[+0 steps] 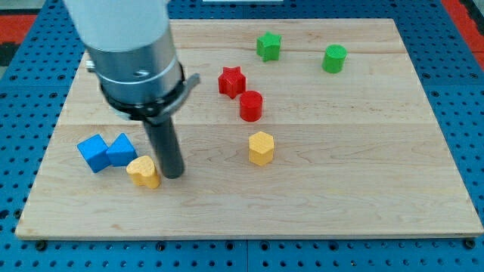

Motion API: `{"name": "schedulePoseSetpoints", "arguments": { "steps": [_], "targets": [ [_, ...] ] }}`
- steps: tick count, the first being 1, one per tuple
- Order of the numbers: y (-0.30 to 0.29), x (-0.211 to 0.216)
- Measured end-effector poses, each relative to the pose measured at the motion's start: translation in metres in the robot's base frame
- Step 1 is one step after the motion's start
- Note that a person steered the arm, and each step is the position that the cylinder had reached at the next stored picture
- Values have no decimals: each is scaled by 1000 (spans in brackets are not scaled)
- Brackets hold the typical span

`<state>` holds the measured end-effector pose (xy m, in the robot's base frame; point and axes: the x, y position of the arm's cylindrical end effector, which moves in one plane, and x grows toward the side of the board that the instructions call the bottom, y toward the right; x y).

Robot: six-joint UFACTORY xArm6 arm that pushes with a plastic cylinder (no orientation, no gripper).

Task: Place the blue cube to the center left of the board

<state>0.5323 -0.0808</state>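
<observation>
The blue cube lies flat at the surface's left, below mid-height. Its right side touches another blue block.

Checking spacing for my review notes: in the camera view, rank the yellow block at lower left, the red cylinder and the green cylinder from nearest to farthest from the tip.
1. Yellow block, beside my tip, on its left.
2. Red cylinder, mid-board.
3. Green cylinder, top right.

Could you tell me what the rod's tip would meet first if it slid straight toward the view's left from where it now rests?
Most likely the yellow block, right beside my tip; beyond it, higher up, sit two blue blocks.
</observation>
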Motion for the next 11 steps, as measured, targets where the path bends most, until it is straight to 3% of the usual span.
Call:
{"name": "schedulePoseSetpoints", "arguments": {
  "steps": [1,2,3,5,6,7,8,9,10,11],
  "targets": [
    [25,43],
    [-106,51],
    [-119,-3],
    [-171,-56],
    [-150,-27],
    [-195,-44],
    [-180,-106],
    [-135,-141],
    [-31,-79],
    [-3,-30]
  ]
}}
